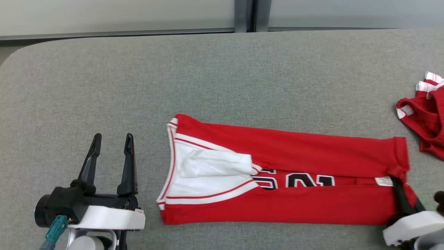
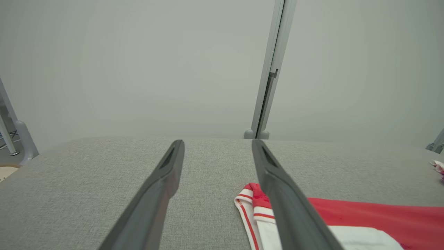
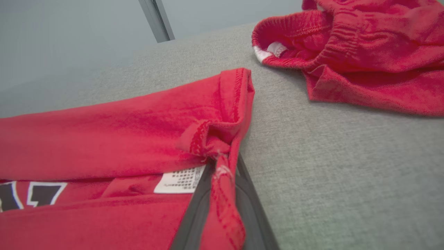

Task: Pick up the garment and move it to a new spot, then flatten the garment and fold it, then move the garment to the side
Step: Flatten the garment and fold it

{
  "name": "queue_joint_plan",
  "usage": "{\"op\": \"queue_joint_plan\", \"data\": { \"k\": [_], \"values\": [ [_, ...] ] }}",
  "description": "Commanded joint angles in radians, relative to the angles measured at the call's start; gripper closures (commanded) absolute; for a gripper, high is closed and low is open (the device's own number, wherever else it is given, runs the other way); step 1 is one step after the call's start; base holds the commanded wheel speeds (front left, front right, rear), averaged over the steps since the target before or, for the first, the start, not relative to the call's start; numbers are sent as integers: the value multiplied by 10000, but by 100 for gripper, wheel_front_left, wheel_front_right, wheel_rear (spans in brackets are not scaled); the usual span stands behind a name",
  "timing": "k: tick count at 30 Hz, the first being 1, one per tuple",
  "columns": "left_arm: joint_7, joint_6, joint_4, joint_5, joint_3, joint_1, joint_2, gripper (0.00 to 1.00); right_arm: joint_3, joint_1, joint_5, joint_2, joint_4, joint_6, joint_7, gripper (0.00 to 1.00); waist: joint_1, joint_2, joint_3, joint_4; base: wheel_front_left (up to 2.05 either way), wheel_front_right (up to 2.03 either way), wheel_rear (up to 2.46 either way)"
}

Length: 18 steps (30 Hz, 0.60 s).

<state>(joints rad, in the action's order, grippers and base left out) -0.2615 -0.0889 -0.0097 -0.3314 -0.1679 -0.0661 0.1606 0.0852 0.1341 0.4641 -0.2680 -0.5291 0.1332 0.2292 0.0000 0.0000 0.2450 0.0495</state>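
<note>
Worktop [image 1: 222, 69]: grey fabric surface, rounded far left corner.

Garment [image 1: 284, 163]: red sleeveless jersey, folded lengthwise into a long strip. It lies flat, parallel to the near edge and close to it, running from about the middle of that edge toward the near right corner. The end with the white, red-striped trim points to the left edge; the hem end points to the right edge.

Markings: black numerals with white outline [image 1: 298, 181] show in the gap between the two folded-in flaps. They are partly covered and cannot be read with certainty. A small white label [image 3: 180, 180] sits just inside the hem; its print is too fine to read. No brand is legible.

Right gripper [image 1: 396, 180]: jaws closed, pinching a bunched piece of the hem at the garment's right end.

Left gripper [image 1: 113, 136]: fingers spread wide, holding nothing, near the near left corner, apart from the trimmed end.

Second red garment [image 1: 428, 118]: crumpled, at the right edge, apart from the jersey.
</note>
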Motion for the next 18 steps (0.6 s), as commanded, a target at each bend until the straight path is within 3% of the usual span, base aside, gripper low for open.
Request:
{"op": "queue_joint_plan", "data": {
  "k": [1,8,18],
  "values": [
    [-39,44,12,97,55,95,9,0,-112,-104,-12,-191,-15,-46,47,100,0,0,-50,-22,0,0,0],
    [-41,79,57,113,118,300,-53,0,-146,-139,-136,-439,857,-35,-71,100,0,0,-385,-123,0,0,0],
    [-42,190,187,142,-40,487,-66,0,1821,493,-633,622,3700,-29,-1426,100,0,0,-910,-153,0,0,0]
  ]
}}
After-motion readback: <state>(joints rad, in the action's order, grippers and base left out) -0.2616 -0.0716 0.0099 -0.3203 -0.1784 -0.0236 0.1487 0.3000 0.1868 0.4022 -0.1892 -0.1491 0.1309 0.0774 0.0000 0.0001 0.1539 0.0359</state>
